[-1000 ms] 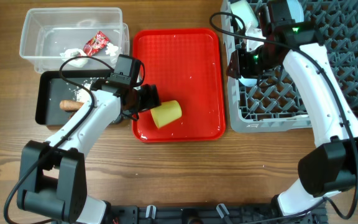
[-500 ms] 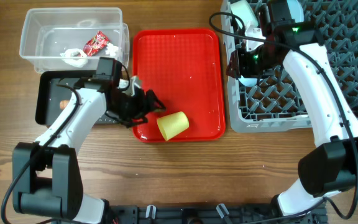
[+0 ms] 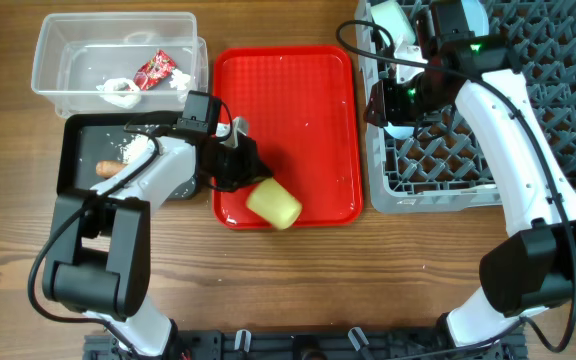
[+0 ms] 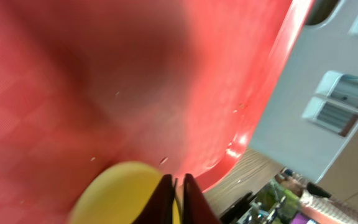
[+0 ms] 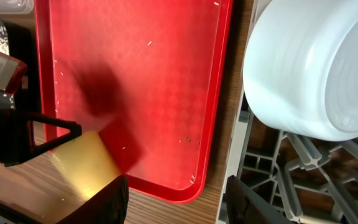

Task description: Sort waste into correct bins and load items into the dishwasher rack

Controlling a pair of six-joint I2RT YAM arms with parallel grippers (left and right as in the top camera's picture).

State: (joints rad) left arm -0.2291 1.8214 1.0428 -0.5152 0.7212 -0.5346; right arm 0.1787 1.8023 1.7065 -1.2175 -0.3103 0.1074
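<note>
Action near the desk's front edge: the yellow cup (image 3: pixel 273 203) is held tilted in the air over the near rim of the red tray (image 3: pixel 298 90). The left gripper (image 4: pixel 178 180) is right on it, jaws pinched almost together with only a sliver of yellow wall between the fingers; that wrist view is blurred. Over at the left edge, the black bin (image 3: pixel 71 150) holds the carrot (image 3: pixel 113 168) and a scatter of rice (image 3: pixel 138 148). On the right, the right gripper (image 5: pixel 176 199) hovers over the left rim of the dishwasher rack (image 3: pixel 448 170), jaws half open and empty, with a white bowl (image 5: pixel 316 62) upside down beside it. At the far left corner, the clear tub (image 3: pixel 48 50) holds the red wrapper (image 3: pixel 155 70) and crumpled paper (image 3: pixel 118 90).
</note>
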